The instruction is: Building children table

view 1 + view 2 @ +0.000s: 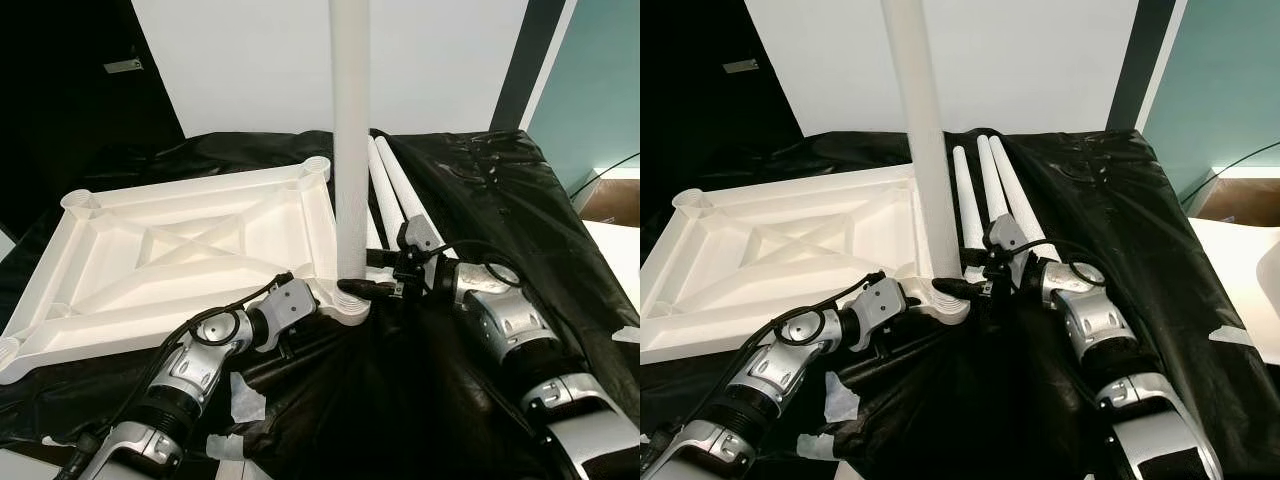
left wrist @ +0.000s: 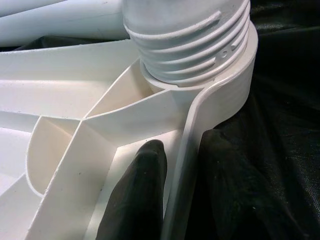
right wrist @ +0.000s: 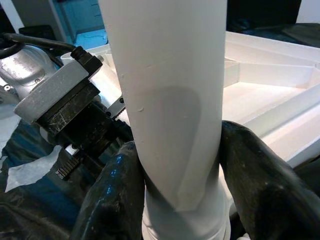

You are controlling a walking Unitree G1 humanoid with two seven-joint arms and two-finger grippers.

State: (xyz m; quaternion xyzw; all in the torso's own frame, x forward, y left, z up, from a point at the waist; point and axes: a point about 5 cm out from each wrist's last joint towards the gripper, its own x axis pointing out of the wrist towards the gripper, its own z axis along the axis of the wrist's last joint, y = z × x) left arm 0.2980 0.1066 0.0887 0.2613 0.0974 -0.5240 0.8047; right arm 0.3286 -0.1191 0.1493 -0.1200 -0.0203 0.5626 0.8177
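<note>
At the near right corner of the upturned white tabletop (image 1: 180,255), a white leg (image 1: 351,140) stands upright in its corner socket (image 2: 220,75), the thread ridges at its foot showing just above the socket rim. The right end effector (image 1: 372,287) has its two black fingers (image 3: 255,175) closed around the leg low down, one on each side, touching it. The left end effector (image 2: 175,195) clamps the tabletop's rim wall just beside that socket, one finger inside the rim and one outside. The tabletop lies underside up, ribs showing, on a desk covered by black plastic sheet (image 1: 480,200). Three more white legs (image 1: 985,190) lie side by side on the sheet just behind the right arm. Scraps of white tape (image 1: 245,398) lie on the sheet near the left arm.
</note>
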